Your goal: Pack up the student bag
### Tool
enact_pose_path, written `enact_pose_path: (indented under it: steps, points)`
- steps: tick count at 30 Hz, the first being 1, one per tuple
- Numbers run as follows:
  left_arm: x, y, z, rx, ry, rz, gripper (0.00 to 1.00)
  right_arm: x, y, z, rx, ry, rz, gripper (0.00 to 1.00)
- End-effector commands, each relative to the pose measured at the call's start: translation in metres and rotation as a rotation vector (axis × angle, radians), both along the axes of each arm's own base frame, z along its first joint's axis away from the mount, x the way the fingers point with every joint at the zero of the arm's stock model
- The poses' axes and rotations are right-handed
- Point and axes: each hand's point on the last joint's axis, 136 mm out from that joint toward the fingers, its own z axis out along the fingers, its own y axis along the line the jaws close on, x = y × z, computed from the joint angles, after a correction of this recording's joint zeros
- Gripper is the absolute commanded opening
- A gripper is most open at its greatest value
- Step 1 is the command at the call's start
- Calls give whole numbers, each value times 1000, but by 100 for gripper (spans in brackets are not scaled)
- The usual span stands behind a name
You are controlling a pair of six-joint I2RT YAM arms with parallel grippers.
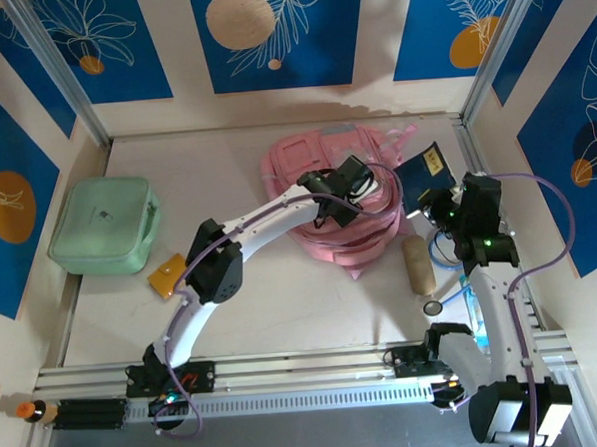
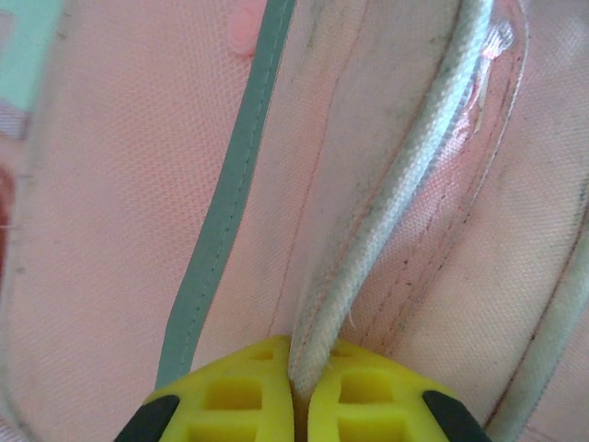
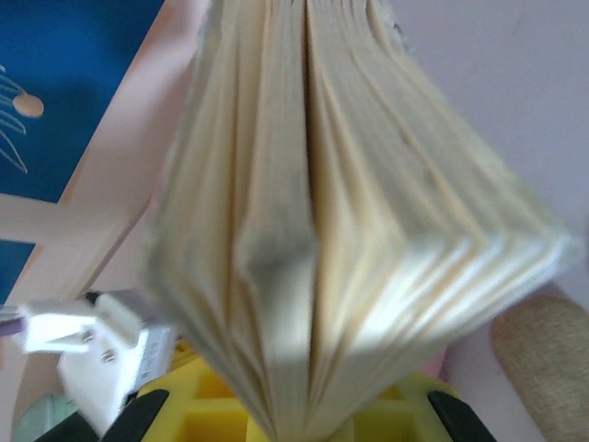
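While your left hand (image 2: 296, 405) pinches the pale piping (image 2: 400, 198) of the student bag (image 1: 297, 155), lying far-centre on the worktop (image 1: 283, 309), your right hand (image 3: 294, 419) clamps a book (image 3: 350, 230) just beside it. Next, probably: lift the rim, feed the book in.

The left arm (image 1: 249, 231) arcs forward, left gripper (image 2: 297, 391) pinched tight on a pale cord (image 2: 405, 184). The right arm (image 1: 487, 294) stands upright (wrist bent leftward), right gripper (image 3: 294, 419) clamped on a book (image 3: 322, 230).
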Motion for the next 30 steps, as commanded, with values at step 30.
enact_pose_path:
  steps: [30]
  points:
    - [48, 54, 170, -421, -364, 264, 0, -22, 108, -21, 488, 59, 405, 0]
